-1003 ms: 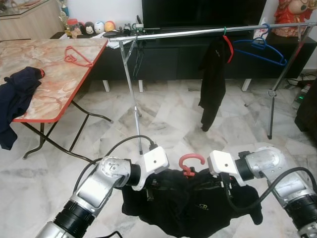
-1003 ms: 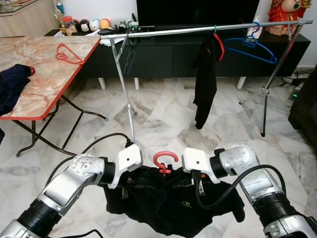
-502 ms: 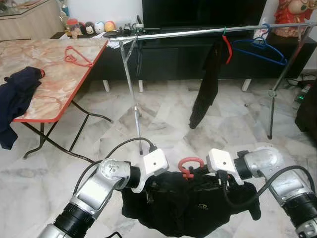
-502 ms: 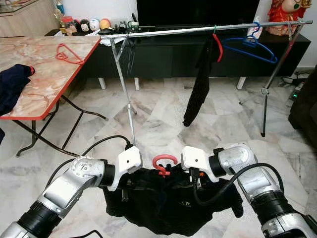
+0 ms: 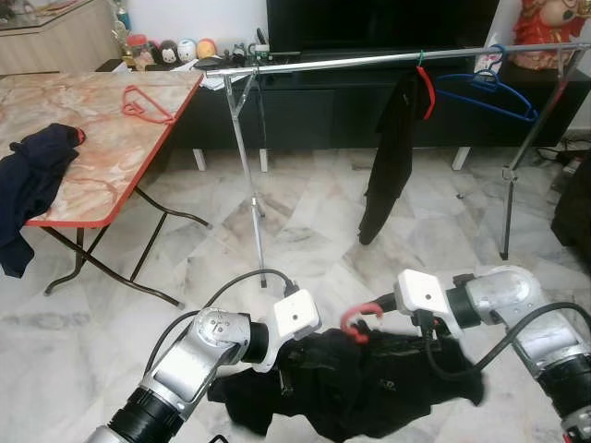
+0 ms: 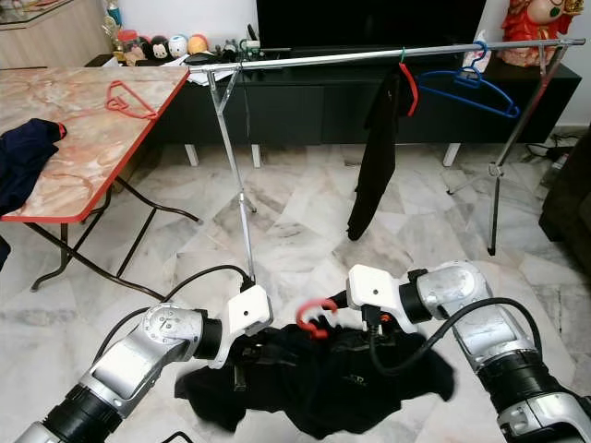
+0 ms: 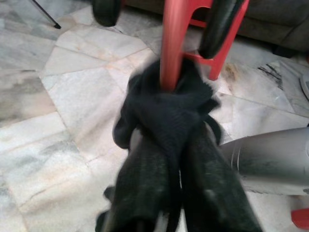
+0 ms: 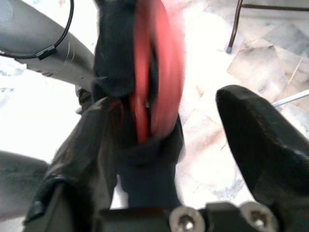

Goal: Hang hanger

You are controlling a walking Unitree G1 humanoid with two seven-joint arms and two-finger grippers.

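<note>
Currently only the left gripper (image 5: pixel 288 367) pinches the red hanger (image 5: pixel 355 322); its tilt risks the black garment (image 5: pixel 369 388) sliding off.

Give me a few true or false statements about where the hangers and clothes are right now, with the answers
1. A red hanger carrying a black garment is held by the left gripper alone. True.
2. The rail is bare. False: it carries a hanging black garment on a red hanger and a blue hanger.
3. A red hanger lies on the table. True.
4. The dark blue cloth lies on the floor. False: it is on the table, drooping over its edge.
5. The held hanger's hook is already over the rail. False: it is well below the rail, down near the floor.
</note>
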